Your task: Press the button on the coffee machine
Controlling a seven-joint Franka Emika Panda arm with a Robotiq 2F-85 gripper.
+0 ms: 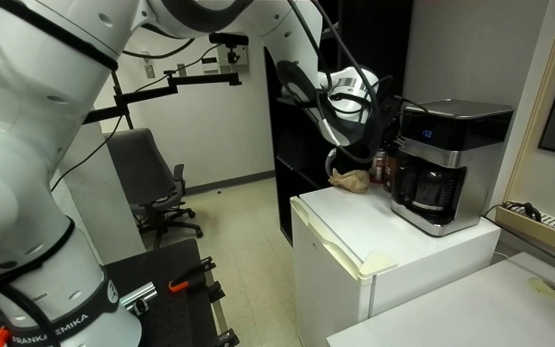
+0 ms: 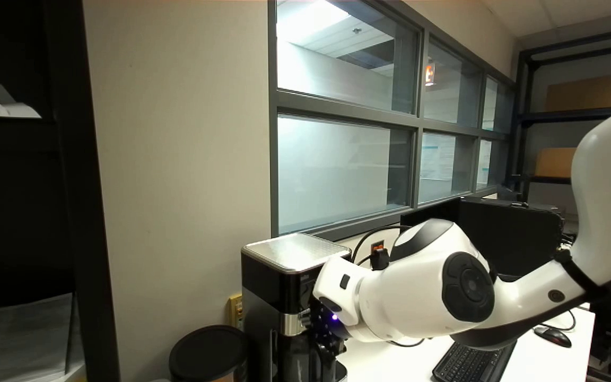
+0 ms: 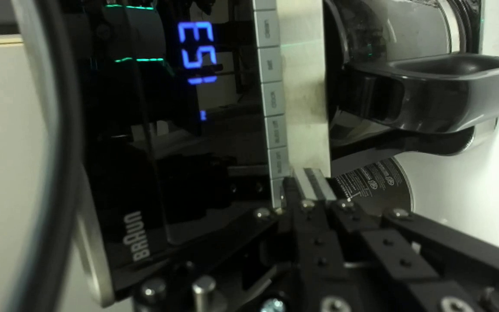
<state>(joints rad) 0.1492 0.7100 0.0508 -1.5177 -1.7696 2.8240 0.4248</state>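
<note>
Right up at the coffee machine (image 1: 472, 173) here, upright on top of the white fridge (image 1: 325, 279) in an exterior view! Lit on its black front with blue digits (image 3: 197, 47), reading 1 53. Narrow as can be at the end effector (image 3: 313, 182), with fingertips (image 3: 324, 184) together, and right in by the row of grey buttons (image 3: 272, 99), at the end nearest the BRAUN lettering (image 3: 136, 236). Covering part of the silver band (image 3: 306, 86) in the wrist view, just beside the last button; touching or slightly apart, cannot tell from here. Down under the band, tucked in the machine's bay, look for the dark carafe (image 1: 429, 188), with a black handle (image 3: 444, 95) sticking out in front. Bent in close to the machine's front with the white arm (image 2: 417, 302), in both exterior views. Beside the machine, see a black-lidded canister (image 2: 209, 353). Up on the fridge as well, at the far end, spot a crumpled brown paper bag (image 1: 350, 180), near a red container (image 1: 378, 166). And over on the bench (image 2: 541, 366), catch a keyboard (image 2: 474, 363), partly hidden by the arm, plus a black mouse (image 2: 552, 336), lying apart from it.
</note>
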